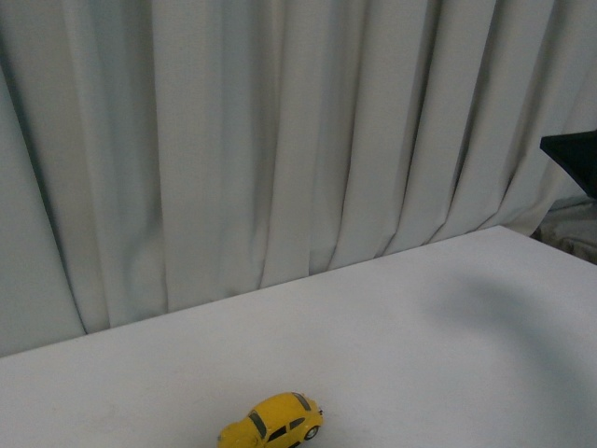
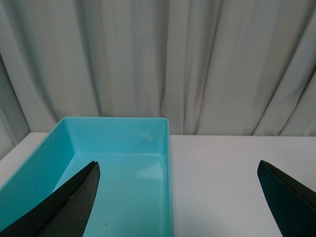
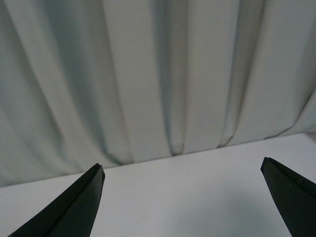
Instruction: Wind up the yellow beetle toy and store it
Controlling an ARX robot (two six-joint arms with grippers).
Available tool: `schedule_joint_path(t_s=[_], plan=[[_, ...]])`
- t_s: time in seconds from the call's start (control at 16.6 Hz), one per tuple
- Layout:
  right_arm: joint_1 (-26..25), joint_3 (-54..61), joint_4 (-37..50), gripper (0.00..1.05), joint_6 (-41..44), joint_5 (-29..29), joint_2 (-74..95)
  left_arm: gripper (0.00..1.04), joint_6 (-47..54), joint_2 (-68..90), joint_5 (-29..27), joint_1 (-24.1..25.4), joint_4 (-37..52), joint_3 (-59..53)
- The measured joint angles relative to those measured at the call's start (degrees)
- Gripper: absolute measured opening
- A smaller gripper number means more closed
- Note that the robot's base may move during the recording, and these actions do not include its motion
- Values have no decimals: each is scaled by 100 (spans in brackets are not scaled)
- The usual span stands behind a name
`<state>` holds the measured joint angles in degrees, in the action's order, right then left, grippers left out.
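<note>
The yellow beetle toy point(image 1: 272, 423) stands on its wheels on the white table point(image 1: 448, 327) at the bottom edge of the front view, its lower part cut off by the frame. Neither arm shows near it there. My left gripper point(image 2: 177, 170) is open, its black fingers point(image 2: 69, 202) spread wide over a turquoise bin point(image 2: 118, 163) and the table beside it. Open too is my right gripper point(image 3: 182, 170), with only bare table between its fingers point(image 3: 74, 207). The toy is out of sight in both wrist views.
The turquoise bin is rectangular and holds nothing visible. A pale pleated curtain point(image 1: 280, 140) hangs right behind the table's far edge. A dark object point(image 1: 574, 159) pokes in at the right edge of the front view.
</note>
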<state>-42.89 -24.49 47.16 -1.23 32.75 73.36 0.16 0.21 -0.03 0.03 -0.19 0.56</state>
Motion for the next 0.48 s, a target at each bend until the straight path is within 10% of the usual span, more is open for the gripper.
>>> schedule_joint_path(t_s=[0.18,0.48], plan=[[798,-1255,15,98,898,-1154,1346,98,0,0,-2,0,0,0],[1993,-2691,-1207,98,1915,-291,2544,98,0,0,-2,0,0,0]])
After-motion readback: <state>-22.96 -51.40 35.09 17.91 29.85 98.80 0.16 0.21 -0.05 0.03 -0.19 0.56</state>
